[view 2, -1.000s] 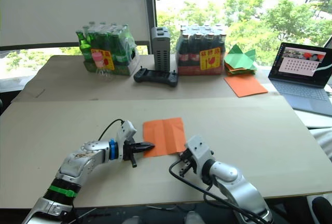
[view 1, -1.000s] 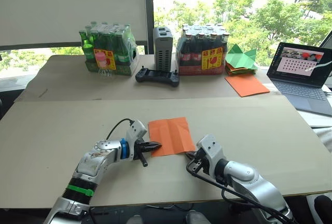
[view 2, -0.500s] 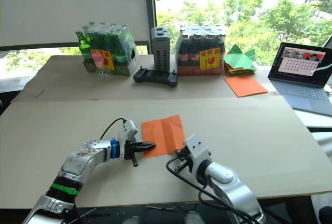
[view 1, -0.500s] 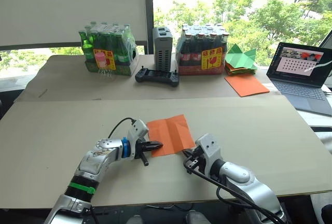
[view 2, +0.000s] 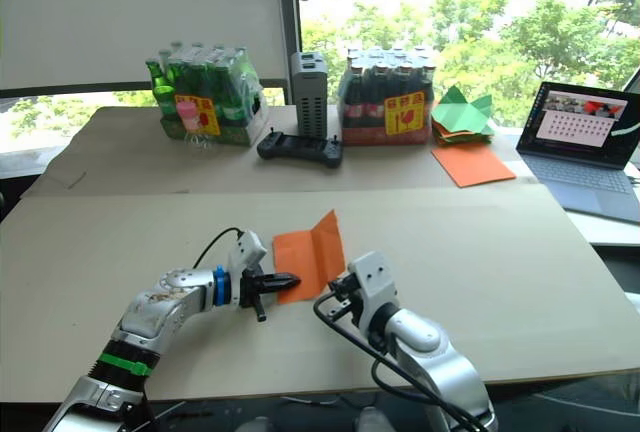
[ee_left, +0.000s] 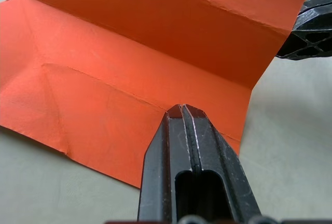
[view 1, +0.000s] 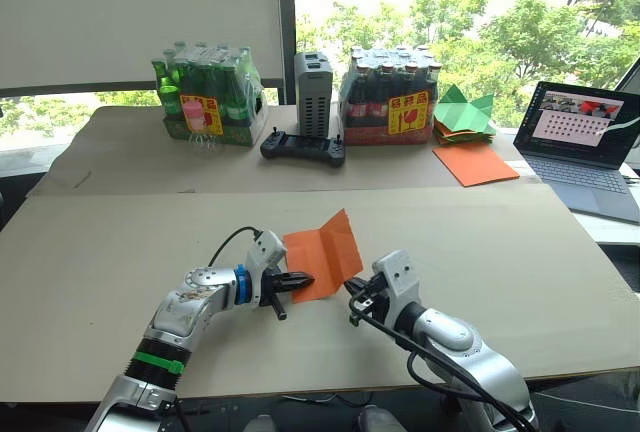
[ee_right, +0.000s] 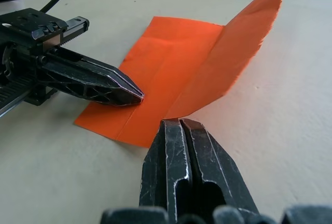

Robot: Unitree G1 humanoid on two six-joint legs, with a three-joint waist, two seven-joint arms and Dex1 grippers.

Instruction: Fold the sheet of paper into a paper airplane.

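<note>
Orange sheet of paper (view 1: 322,256) | between left gripper (view 1: 303,280), right gripper (view 1: 352,290)

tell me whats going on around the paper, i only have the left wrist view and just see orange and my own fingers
Observer: The sheet of paper has its right half lifted off the table; the left half lies flat.
Operator: whats lifting it
Observer: The right end effector, fingers together, sits at the near edge of the raised flap.
Operator: and my left one
Observer: The left end effector, shut, presses its tip on the flat half, close to the crease.
Operator: anything nearby in the way
Observer: No. A bigger orange sheet and a laptop sit far off to the right.
</note>
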